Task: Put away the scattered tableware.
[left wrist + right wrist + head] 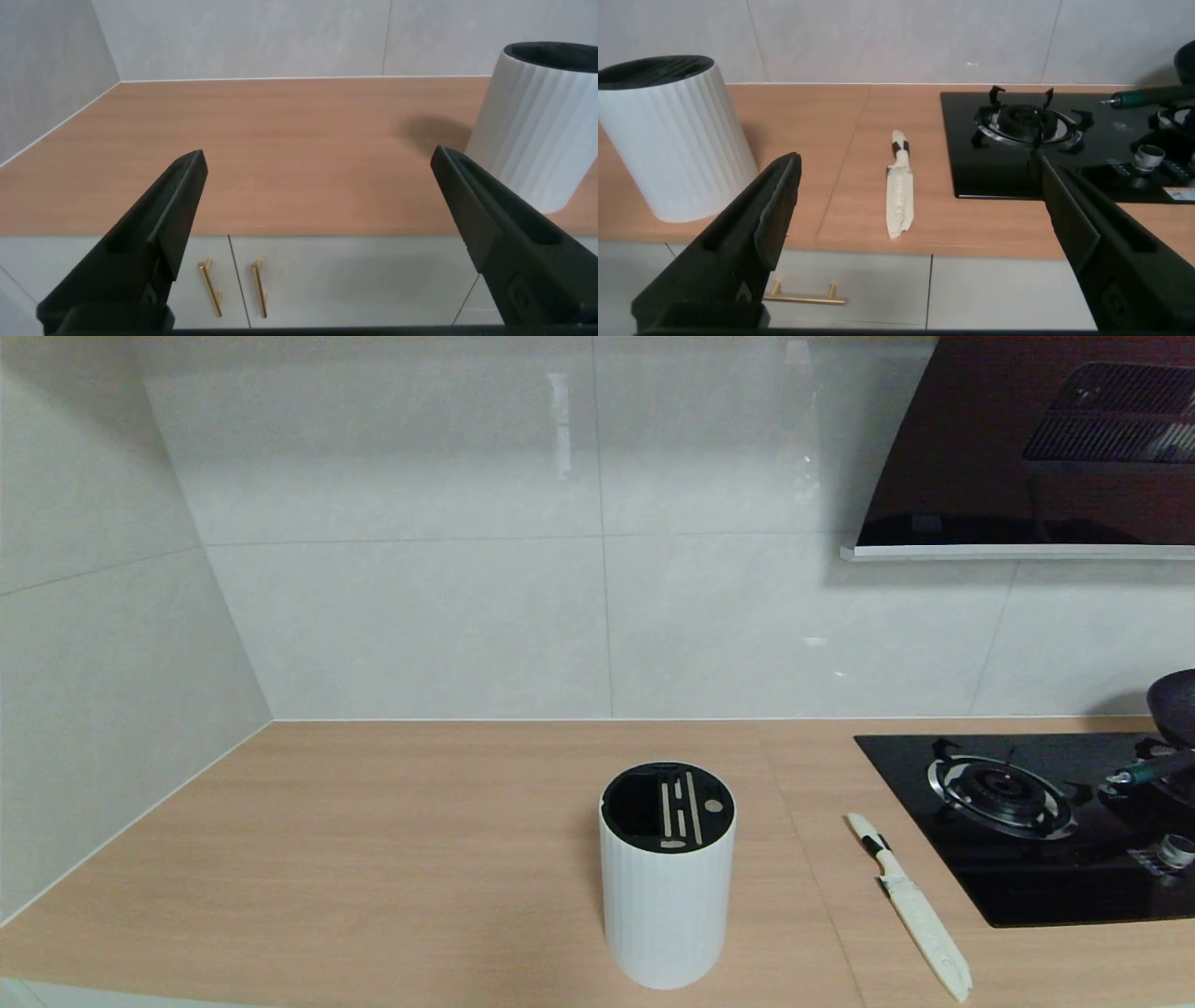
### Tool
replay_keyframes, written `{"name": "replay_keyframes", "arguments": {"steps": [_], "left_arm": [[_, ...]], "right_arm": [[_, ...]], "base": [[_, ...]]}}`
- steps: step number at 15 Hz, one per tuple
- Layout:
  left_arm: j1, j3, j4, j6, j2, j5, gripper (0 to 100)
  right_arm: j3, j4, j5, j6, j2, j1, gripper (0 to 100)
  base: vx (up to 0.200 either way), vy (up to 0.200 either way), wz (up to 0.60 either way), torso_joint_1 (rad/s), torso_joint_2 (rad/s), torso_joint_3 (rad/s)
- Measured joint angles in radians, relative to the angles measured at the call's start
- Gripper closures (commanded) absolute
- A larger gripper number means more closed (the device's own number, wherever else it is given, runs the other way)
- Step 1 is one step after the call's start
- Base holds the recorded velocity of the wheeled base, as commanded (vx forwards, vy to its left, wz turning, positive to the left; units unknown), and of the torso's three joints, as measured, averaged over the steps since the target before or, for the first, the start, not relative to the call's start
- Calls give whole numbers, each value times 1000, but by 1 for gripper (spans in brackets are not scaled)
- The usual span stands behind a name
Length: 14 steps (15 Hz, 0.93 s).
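Take the holder [667, 896] as your landmark. It is an upright white cylinder with fine vertical ribs down its wall. A black cap on top is cut with one wide opening, a few narrow straight slots and a small round hole. It stands on a smooth, pale wood-grain counter [373, 859], close to the front edge.

The knife [910, 905] lies flat on the counter to the right of the holder, apart from it. It is long and slim, with a cream handle, a black band at the neck and a pale blade that looks faintly patterned. The handle points away toward the wall and the tip toward the front edge.

Further right of the holder, beyond the knife, you have a glossy black glass hob [1055, 877]. It carries a round metal burner [999, 787] under a black pronged grate. A dark rounded pan [1174, 705] sits at the hob's far end. Glossy grey-white tiles [420, 616] rise behind the holder, and a dark glass hood [1027, 448] hangs up to the right.

Your left gripper [318, 233] hangs in front of the counter edge with its matte black, wedge-shaped fingers [140, 252] spread wide and nothing between them. The holder stands just beyond it, and two slim brass handles [210, 287] show on the cabinet below. Your right gripper [920, 243] is also spread wide and bare, in front of the counter edge. The knife lies beyond the gap between its fingers.
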Motion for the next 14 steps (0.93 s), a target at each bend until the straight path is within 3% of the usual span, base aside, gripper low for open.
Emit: {"name": "replay_keyframes", "arguments": {"steps": [9,14], "left_arm": [[0,0,0,-1,0,0,0],[0,0,0,-2,0,0,0]], "right_arm": [[-13,4,27,-80,3,0,0],[-212,10,64,-38,158,35,0]], "base": [[0,0,0,0,0,0],[0,0,0,0,0,0]]}}
